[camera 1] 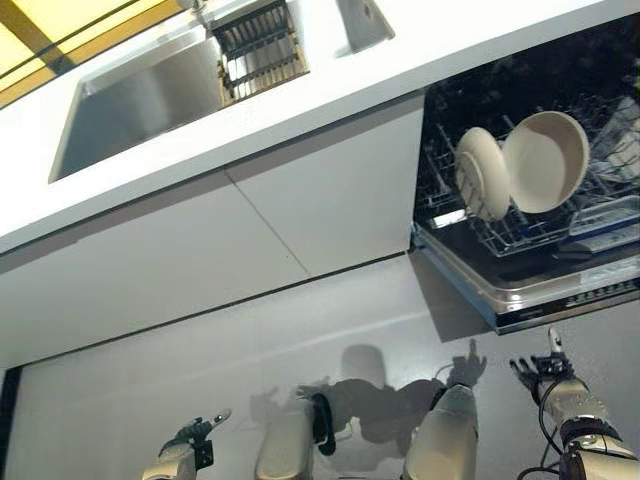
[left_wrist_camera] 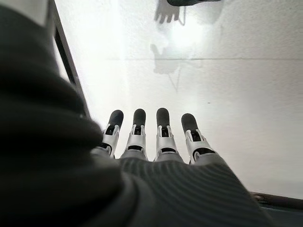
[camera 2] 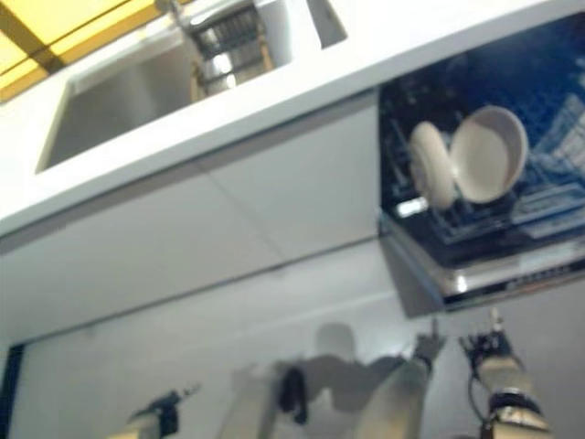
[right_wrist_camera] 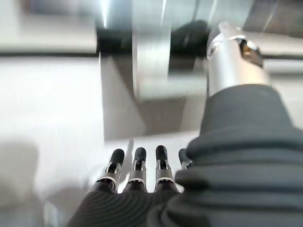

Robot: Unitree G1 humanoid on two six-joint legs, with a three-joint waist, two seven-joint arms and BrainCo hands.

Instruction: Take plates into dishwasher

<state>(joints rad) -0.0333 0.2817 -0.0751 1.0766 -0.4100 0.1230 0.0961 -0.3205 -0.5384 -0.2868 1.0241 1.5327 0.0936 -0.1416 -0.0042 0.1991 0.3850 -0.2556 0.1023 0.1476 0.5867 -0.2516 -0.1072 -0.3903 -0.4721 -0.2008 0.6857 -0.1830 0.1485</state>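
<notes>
Two white plates stand on edge in the pulled-out dishwasher rack (camera 1: 520, 235) at the right: a flat plate (camera 1: 482, 172) and, right behind it, a deeper round plate (camera 1: 545, 160). My left hand (camera 1: 190, 440) hangs low at the lower left over the pale floor, its fingers (left_wrist_camera: 151, 137) straight and holding nothing. Below the dishwasher's front edge my right hand (camera 1: 545, 375) is also open and empty, fingers (right_wrist_camera: 137, 170) straight. Neither hand touches a plate.
The open dishwasher door (camera 1: 560, 290) juts out at the right above my right hand. A white counter (camera 1: 330, 100) holds a steel sink (camera 1: 140, 100) with a dark drainer rack (camera 1: 258, 50). White cabinet fronts (camera 1: 250, 230) run below it.
</notes>
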